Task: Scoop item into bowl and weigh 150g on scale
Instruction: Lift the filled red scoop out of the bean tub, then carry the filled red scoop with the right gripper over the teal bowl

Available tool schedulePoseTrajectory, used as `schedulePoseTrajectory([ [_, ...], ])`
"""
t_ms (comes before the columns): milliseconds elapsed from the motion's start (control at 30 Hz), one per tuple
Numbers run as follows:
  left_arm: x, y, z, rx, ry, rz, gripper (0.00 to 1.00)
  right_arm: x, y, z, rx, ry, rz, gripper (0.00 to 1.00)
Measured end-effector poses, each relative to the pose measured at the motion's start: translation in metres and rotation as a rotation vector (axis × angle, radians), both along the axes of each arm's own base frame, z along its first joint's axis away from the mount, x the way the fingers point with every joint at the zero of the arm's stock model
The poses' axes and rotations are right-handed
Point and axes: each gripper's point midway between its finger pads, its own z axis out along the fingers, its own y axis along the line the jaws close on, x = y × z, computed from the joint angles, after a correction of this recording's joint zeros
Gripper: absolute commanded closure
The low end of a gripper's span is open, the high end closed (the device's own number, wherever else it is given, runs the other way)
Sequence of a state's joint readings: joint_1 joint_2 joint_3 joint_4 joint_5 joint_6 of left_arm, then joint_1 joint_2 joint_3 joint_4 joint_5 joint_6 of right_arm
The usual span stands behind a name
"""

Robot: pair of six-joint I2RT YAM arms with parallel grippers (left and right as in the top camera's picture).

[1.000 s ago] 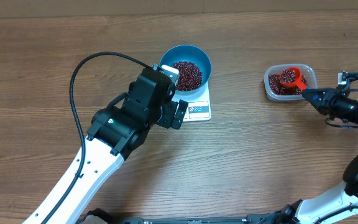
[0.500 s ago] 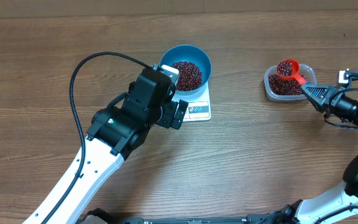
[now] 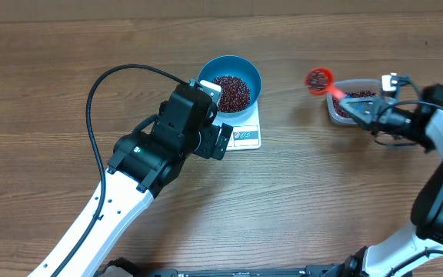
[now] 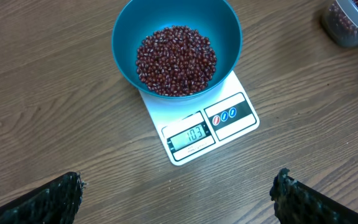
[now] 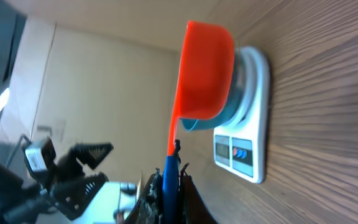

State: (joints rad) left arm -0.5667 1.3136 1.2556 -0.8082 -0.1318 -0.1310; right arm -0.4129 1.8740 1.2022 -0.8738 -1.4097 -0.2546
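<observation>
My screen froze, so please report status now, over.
Left claw open near white rectangular scale. Right claw shut on red plastic scoop of dark red beans, short of round blue bowl. Nothing between.

I worked over a wooden table (image 3: pixel 321 200). Directly on it lay the white scale (image 3: pixel 246 137) and, well off to my right, a clear tub (image 3: pixel 337 115).

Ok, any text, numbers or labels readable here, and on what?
"103", as best it reads: the display on the scale.
Three button symbols beside it: too small to read.
On the bowl and the red scoop: no text seen.
</observation>
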Motion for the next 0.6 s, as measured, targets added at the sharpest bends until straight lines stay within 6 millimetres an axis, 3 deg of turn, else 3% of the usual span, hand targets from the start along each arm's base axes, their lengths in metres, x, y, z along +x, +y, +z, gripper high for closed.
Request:
schedulePoseTrajectory([
  [167, 0.0, 0.0, 0.0, 0.0, 0.0, 0.0, 0.01, 0.004, 0.031, 0.003, -0.001, -0.049, 0.086, 0.96],
  [600, 0.0, 0.0, 0.0, 0.0, 0.0, 0.0, 0.01, 0.031, 0.09, 0.013, -0.031, -0.111, 0.197, 0.96],
])
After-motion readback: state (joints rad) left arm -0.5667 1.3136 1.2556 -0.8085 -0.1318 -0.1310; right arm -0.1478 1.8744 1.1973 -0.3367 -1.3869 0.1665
